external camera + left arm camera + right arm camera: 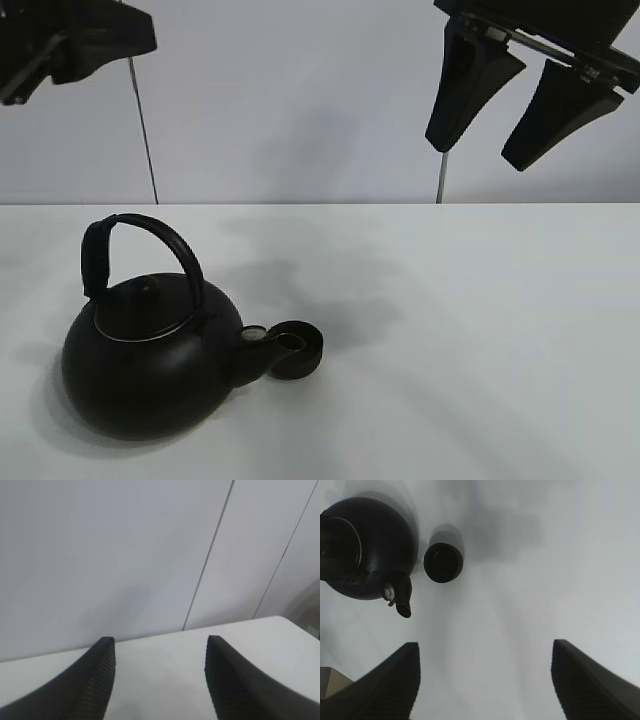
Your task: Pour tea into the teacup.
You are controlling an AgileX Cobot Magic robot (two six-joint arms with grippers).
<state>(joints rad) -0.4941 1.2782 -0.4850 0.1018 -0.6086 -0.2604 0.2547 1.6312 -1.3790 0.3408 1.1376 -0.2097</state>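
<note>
1. Left gripper (60, 45): we log it at the upper left of the high view, raised well above the table, only partly in frame there. In its own wrist view the left gripper (157, 680) shows both ribbed fingers (97, 680) spread wide with bare tabletop between them; the claw is released and holds nothing.

2. Kettle (150, 365): we list a big round black kettle standing upright on the white table (480, 330), left of centre. Its arched handle (135, 245) stands up over a knobbed lid (148, 292), and the spout (255, 340) points right.

3. Teacup (295, 350): we record a small low black cup, upright on the table just right of the kettle. In the high view the spout tip overlaps the cup's rim; the right wrist view shows the teacup (443, 562) beside the kettle body (365, 547), apart from the spout (404, 607). Whether it holds liquid we cannot tell.

4. Right gripper (510, 100): we note it high at the upper right, well apart from kettle and cup, its fingers parted and empty.
</note>
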